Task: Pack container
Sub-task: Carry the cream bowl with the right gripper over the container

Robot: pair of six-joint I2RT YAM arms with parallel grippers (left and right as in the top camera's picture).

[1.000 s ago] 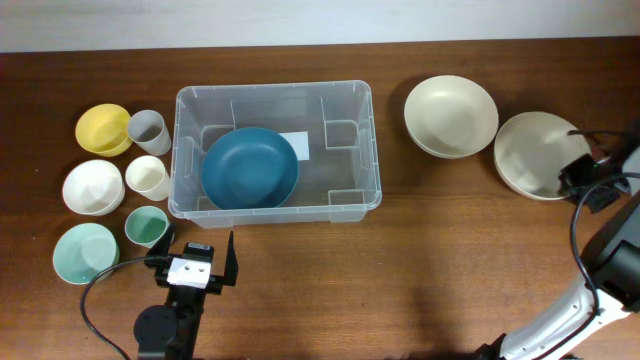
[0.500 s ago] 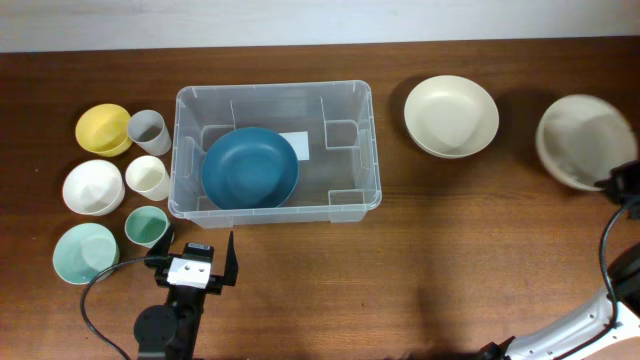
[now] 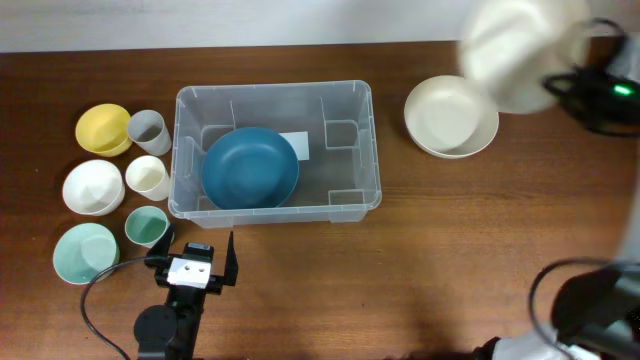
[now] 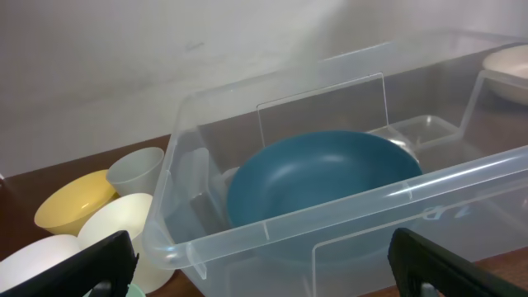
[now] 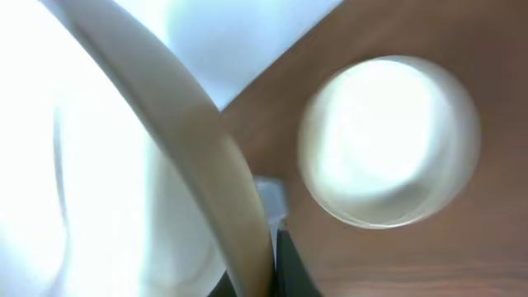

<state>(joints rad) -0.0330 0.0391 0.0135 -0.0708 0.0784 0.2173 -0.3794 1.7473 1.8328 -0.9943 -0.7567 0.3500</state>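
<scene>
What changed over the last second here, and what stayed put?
The right gripper lifted the pale bowl by its rim off the table at right and swung it leftward toward the far edge, blurred in motion. The left gripper, the container, its blue bowl and the other cream bowl stayed put.

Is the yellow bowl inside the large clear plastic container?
No, the yellow round bowl stands on the wooden table outside the large clear plastic container.

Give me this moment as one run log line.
right fingers: shut on cream bowl, airborne | left fingers: open, beside container | container: holds blue bowl
</scene>
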